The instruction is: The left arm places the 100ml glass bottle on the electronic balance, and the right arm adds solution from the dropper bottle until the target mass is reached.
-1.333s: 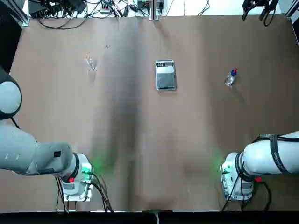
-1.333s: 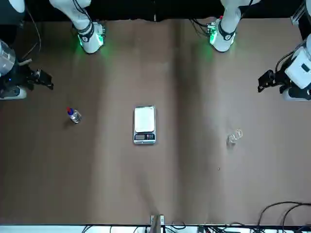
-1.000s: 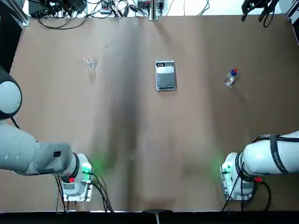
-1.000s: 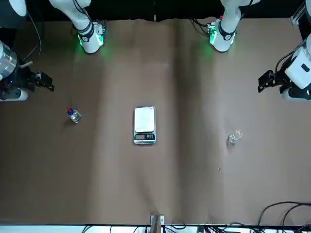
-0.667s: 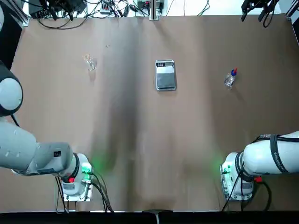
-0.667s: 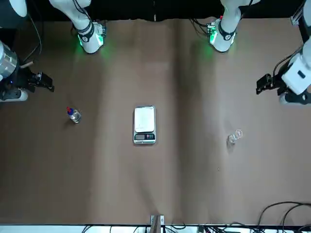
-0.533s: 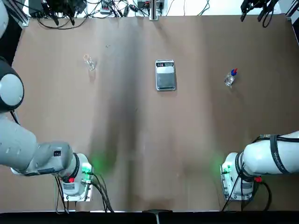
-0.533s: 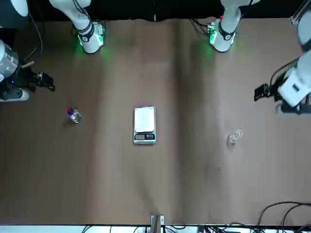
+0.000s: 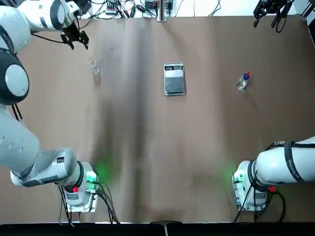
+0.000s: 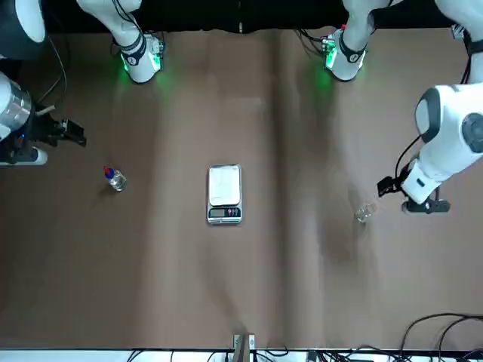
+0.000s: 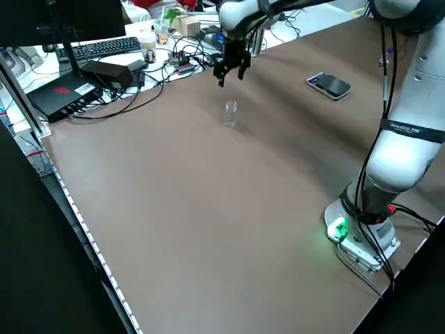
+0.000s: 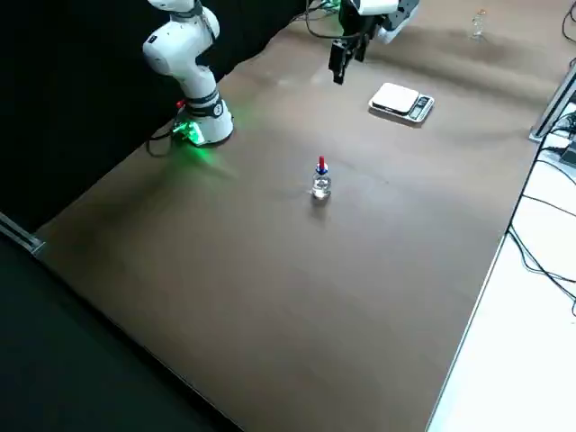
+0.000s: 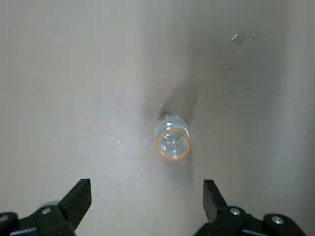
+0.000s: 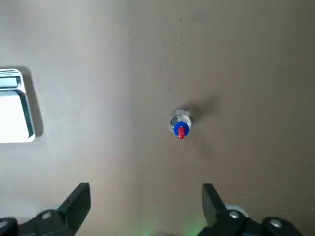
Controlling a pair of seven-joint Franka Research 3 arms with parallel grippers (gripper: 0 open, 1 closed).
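The 100ml glass bottle (image 9: 94, 66) stands upright and uncapped on the table's far left (image 10: 364, 213). My left gripper (image 9: 78, 41) hovers open above the table just beyond and left of it. In the left wrist view the glass bottle (image 13: 172, 140) shows ahead of the spread fingers (image 13: 78, 199), outside the gap. The electronic balance (image 9: 174, 78) lies at the far centre with its steel plate bare. The dropper bottle (image 9: 242, 82), blue collar and red top, stands right of it. My right gripper (image 9: 268, 11) hangs open high near the far right corner; the dropper bottle (image 14: 180, 124) sits far below it.
Cables, a keyboard and electronics (image 11: 104, 62) crowd the bench beyond the far edge. Both arm bases (image 9: 81, 189) glow green at the near edge. The brown table (image 9: 147, 147) stretches between the bases and the three objects.
The left arm has swung in from the left side and its gripper now hovers beside the glass bottle. The right arm has barely shifted. Bottles and balance have not moved.
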